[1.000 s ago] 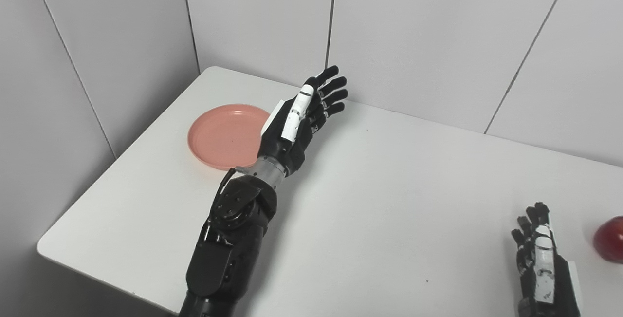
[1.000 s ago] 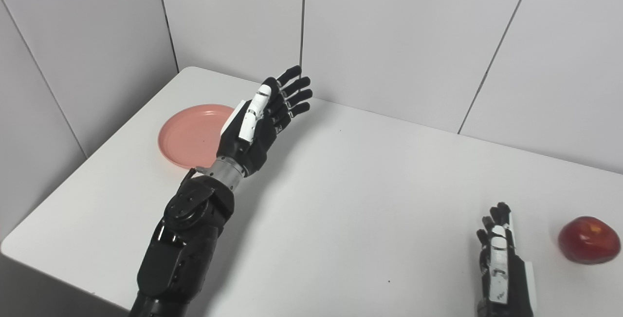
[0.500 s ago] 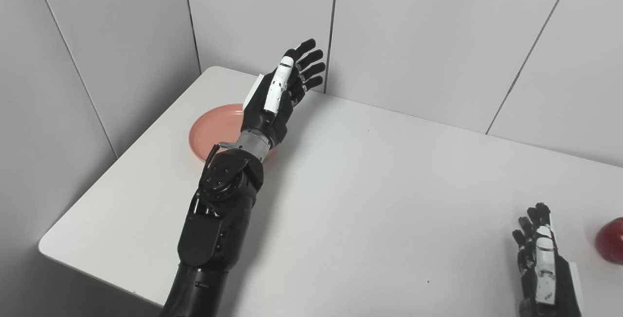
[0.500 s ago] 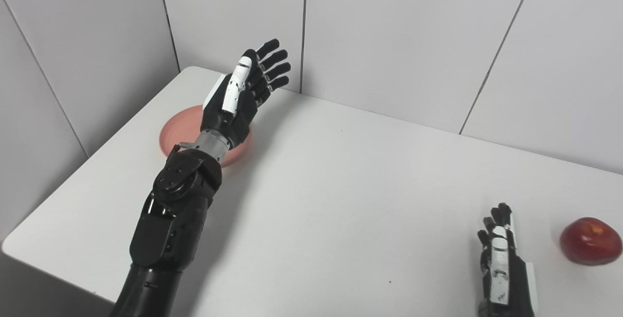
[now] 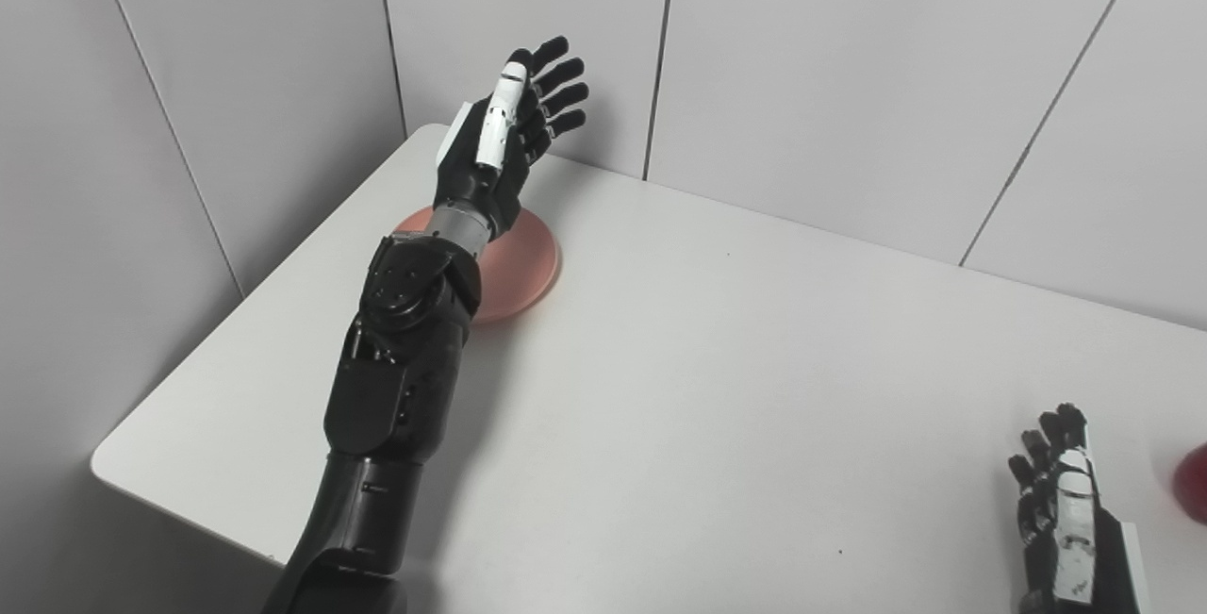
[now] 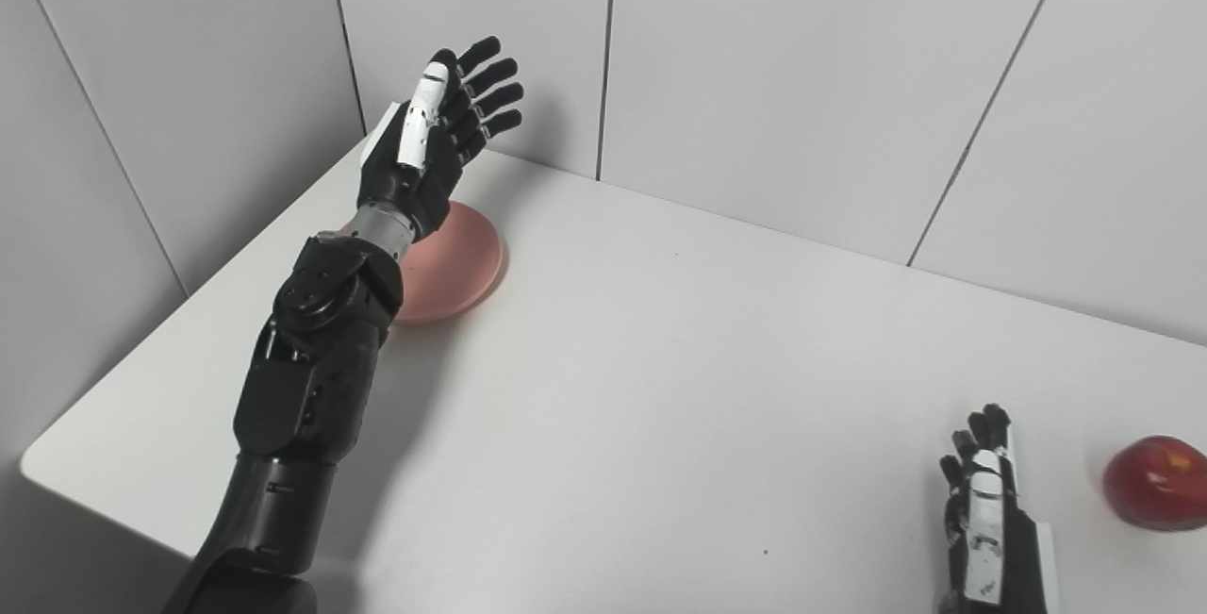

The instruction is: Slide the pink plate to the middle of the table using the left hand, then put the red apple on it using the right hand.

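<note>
- The left hand point(image 6: 424, 157) was raised above the far left corner of the white table point(image 6: 660, 388), near the grey panelled wall point(image 6: 773, 76).
- Its fingers point(image 6: 486, 91) were stretched out and spread apart, pointing up and away toward the wall, and it had hold of nothing.
- The pink plate point(image 6: 457, 260) lay flat on the table beneath and just behind that hand, toward the robot; the wrist and the black forearm point(image 6: 316, 350) crossed over the plate's left part and hid it from both eyes.
- No part of the left hand touched the plate; only the plate's right half showed, to the right of the wrist.
- The plate sat well to the left of the table's middle.
- The right hand point(image 6: 990, 524) was low at the near right of the table, edge-on to the cameras with its fingers pointing away from the robot.
- Its fingers were loosely extended and close together, and it gripped nothing; whether it rested on the tabletop could not be told.
- The red apple point(image 6: 1155, 482) stood on the table just to the right of the right hand, apart from it with bare tabletop between them.
- In the left eye view the apple was cut by the picture's right edge.
- The apple and the plate were well apart, at opposite ends of the table.
</note>
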Motion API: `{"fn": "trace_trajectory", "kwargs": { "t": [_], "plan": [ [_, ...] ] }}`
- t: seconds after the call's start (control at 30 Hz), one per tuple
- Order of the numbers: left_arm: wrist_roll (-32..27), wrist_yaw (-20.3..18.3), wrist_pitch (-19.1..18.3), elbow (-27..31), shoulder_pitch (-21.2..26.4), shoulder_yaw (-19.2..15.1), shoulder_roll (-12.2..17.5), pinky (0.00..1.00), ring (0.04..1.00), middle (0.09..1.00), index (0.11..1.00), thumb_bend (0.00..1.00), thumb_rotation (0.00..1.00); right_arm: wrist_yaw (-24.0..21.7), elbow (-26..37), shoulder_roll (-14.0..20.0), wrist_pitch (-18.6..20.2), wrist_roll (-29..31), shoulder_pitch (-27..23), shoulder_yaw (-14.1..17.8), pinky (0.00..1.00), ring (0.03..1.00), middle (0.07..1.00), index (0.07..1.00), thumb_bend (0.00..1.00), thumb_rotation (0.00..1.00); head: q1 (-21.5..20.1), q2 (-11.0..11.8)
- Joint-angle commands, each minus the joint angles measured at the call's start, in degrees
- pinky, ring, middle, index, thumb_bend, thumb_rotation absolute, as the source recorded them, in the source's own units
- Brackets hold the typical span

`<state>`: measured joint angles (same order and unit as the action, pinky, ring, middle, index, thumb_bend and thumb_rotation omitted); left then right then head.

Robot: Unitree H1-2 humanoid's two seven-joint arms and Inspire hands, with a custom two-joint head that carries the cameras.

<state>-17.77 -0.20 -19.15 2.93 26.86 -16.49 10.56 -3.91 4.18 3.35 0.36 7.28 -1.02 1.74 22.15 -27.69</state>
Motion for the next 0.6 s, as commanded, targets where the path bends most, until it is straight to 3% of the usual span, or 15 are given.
{"fn": "trace_trajectory", "kwargs": {
  "t": [0.0, 0.13, 0.57],
  "plan": [
    [-0.66, 0.10, 1.63, -0.03, 3.64, -1.09, 2.35, 0.83, 0.838, 0.852, 0.833, 0.36, 0.98, -0.58, 0.46, 0.16, -1.56, 0.41, -0.09, 0.15, 1.00, 1.000, 1.000, 1.000, 0.08, 1.00, 0.04, -0.07],
    [-1.42, -0.59, 3.24, -2.37, 4.02, -2.72, 4.22, 0.84, 0.848, 0.858, 0.841, 0.37, 0.96, -0.57, 0.51, 0.23, -1.46, 0.49, -0.10, 0.18, 1.00, 0.998, 1.000, 1.000, 0.09, 1.00, 0.37, -0.03],
    [-1.95, 0.79, 3.26, -6.10, 4.40, -6.94, 7.98, 0.84, 0.847, 0.846, 0.834, 0.36, 0.94, -0.39, 1.44, 0.34, 0.29, 0.85, 0.08, 0.06, 1.00, 1.000, 1.000, 1.000, 0.10, 1.00, 1.02, 0.02]
  ]
}}
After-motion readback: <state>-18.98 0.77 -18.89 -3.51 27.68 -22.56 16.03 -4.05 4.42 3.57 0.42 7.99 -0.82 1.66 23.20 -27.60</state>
